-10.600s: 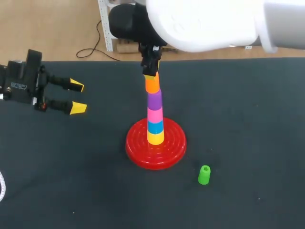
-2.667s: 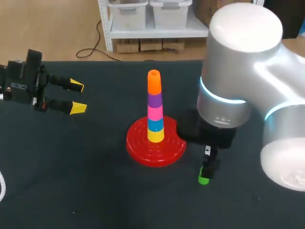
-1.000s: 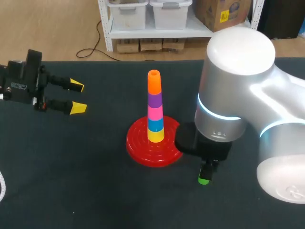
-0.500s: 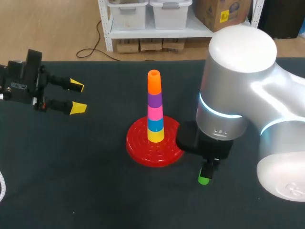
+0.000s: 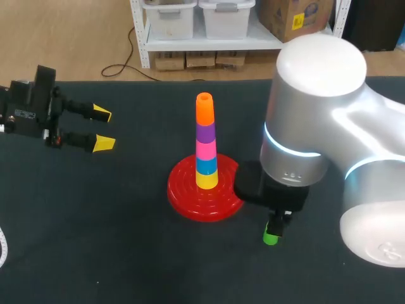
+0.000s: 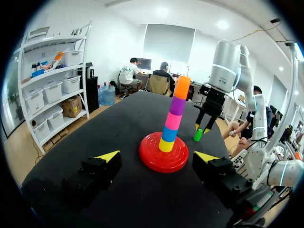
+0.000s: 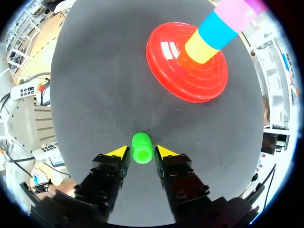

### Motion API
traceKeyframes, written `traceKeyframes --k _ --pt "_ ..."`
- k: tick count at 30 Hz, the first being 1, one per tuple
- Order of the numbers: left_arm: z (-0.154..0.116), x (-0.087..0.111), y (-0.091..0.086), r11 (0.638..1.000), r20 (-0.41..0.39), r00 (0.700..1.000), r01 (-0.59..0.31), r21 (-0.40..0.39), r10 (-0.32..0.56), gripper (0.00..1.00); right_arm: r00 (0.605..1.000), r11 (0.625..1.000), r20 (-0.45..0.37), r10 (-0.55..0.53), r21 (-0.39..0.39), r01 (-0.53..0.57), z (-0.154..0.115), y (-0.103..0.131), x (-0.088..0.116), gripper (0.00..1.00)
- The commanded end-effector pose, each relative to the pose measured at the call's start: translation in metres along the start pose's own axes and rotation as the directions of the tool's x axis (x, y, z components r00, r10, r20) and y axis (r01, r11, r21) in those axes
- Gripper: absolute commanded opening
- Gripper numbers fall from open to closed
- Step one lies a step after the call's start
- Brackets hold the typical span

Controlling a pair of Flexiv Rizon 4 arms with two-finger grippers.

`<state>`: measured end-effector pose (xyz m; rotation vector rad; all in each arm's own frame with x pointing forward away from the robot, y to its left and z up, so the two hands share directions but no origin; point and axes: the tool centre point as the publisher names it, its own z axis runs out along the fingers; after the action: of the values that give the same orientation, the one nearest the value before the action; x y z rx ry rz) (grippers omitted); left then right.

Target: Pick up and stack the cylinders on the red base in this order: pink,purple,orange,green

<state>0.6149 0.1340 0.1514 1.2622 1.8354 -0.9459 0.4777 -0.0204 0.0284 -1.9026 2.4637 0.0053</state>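
The dark surface (image 5: 95, 240) fills most of what I can see from here. The big white right arm (image 5: 316, 126) leans in over its right side, bent down beside the red base (image 5: 183, 196). That base sits near the middle, and a tapering stack of cylinders (image 5: 205, 149) stands upright on it: yellow at the bottom, then blue, pink, purple and orange on top. Well off to the left, the left end effector (image 5: 102, 128) hangs above the surface with its yellow tips spread wide and nothing between them. The right end effector (image 7: 141, 152) is down low, closed on the green cylinder, one tip on each side of it. The green cylinder stands on the surface just beside the base, apart from the stack.
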Motion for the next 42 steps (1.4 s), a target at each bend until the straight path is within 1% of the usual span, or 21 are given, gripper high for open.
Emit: traceKeyframes --k 1,2,3,4,5,9,13,17,25,30,32,38,39,42 --pt "0.0 0.001 0.0 1.0 0.004 1.0 -0.002 -0.001 0.002 1.0 1.0 1.0 -0.001 0.003 0.002 -0.003 0.0 0.0 0.0 0.33" --pt "0.0 0.001 0.0 1.0 0.004 1.0 -0.002 -0.001 0.002 1.0 1.0 1.0 0.001 0.003 0.002 -0.003 -0.001 0.0 -0.001 0.31" --pt "0.0 0.001 0.0 1.0 0.004 1.0 -0.002 -0.001 0.002 1.0 1.0 1.0 0.002 0.002 0.003 -0.002 -0.001 0.0 -0.001 0.21" --pt "0.0 0.001 0.0 1.0 0.004 1.0 -0.002 -0.001 0.002 1.0 1.0 1.0 0.002 0.002 0.004 -0.002 -0.001 0.0 -0.001 0.03" --pt "0.0 0.001 0.0 1.0 0.004 1.0 -0.002 -0.001 0.002 1.0 1.0 1.0 0.003 0.002 0.005 -0.002 -0.002 0.0 -0.001 0.0" --pt "0.0 0.001 0.0 1.0 0.004 1.0 -0.002 -0.001 0.002 1.0 1.0 1.0 0.005 0.002 0.002 -0.002 -0.009 -0.002 0.0 0.0" --pt "0.0 0.001 0.0 1.0 0.004 1.0 -0.002 -0.001 0.002 1.0 1.0 1.0 0.015 -0.012 0.011 0.012 -0.027 -0.007 -0.001 0.0" --pt "0.0 0.001 0.0 1.0 0.004 1.0 -0.002 -0.001 0.002 1.0 0.998 0.999 0.042 -0.036 0.02 0.036 -0.057 -0.017 -0.004 0.0" --pt "0.0 0.001 0.0 1.0 0.004 1.0 -0.002 -0.001 0.002 1.0 0.988 0.993 0.117 -0.096 0.084 0.087 -0.126 -0.034 -0.013 0.0" --pt "0.0 0.001 0.0 1.0 0.004 1.0 -0.002 -0.001 0.002 1.0 0.98 0.983 0.141 -0.142 0.14 0.122 -0.17 -0.047 -0.025 0.0" --pt "0.0 0.001 0.0 1.0 0.004 1.0 -0.002 -0.001 0.002 1.0 0.978 0.981 0.144 -0.151 0.146 0.13 -0.187 -0.054 -0.032 0.0" --pt "0.0 0.001 0.0 1.0 0.004 1.0 -0.002 -0.001 0.002 1.0 0.971 0.972 0.145 -0.188 0.168 0.163 -0.224 -0.073 -0.051 0.0" --pt "0.0 0.001 0.0 1.0 0.004 1.0 -0.002 -0.001 0.002 1.0 0.969 0.968 0.15 -0.199 0.182 0.17 -0.231 -0.076 -0.054 0.0" --pt "0.0 0.001 0.0 1.0 0.004 1.0 -0.002 -0.001 0.002 1.0 0.961 0.962 0.161 -0.223 0.195 0.191 -0.249 -0.081 -0.064 0.0"
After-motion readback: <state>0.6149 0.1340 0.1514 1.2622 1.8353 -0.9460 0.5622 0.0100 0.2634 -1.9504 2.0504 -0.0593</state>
